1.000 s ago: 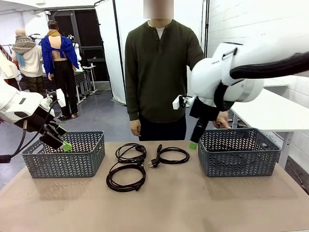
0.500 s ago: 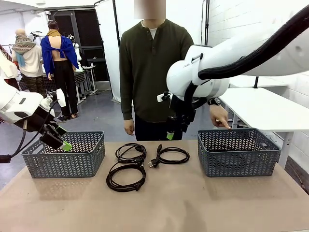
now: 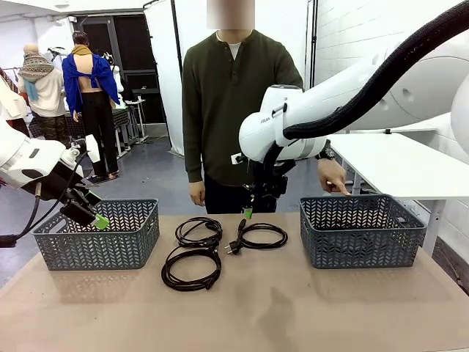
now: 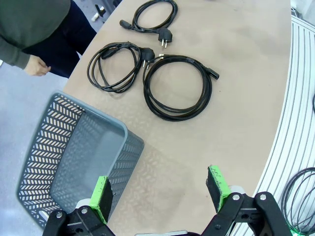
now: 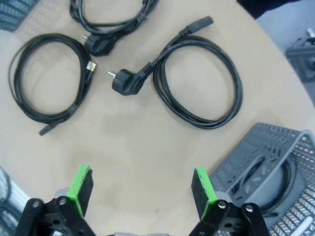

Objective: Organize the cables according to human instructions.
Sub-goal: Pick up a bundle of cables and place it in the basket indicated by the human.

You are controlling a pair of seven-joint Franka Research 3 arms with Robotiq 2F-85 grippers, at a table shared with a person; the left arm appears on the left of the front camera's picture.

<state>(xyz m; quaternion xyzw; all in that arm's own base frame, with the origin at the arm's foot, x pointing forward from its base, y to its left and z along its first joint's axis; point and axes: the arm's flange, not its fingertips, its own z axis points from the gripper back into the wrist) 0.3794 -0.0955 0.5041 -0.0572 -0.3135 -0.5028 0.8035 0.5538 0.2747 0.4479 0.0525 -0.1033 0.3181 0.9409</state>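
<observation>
Hanging over the far part of the surface [image 3: 293, 308], my right claw [image 3: 248, 213] had its fingers spread wide with nothing between them. From its wrist, that claw [image 5: 142, 189] looked down on bare surface. Just beyond its pads lay the right-hand cable [image 3: 264, 247] [image 5: 122, 81], coiled flat with its plug end toward the other coils. A second cable [image 3: 198, 219] and a third cable [image 3: 192, 288] lay to the left of it, close together. My left claw [image 3: 99, 220] [image 4: 160, 194] was also open and empty, over a corner of the left basket [image 3: 95, 249] [image 4: 59, 147]. Across the surface stood the person [image 3: 234, 103], one hand [image 3: 333, 180] at the far rim of the right basket [image 3: 363, 238].
</observation>
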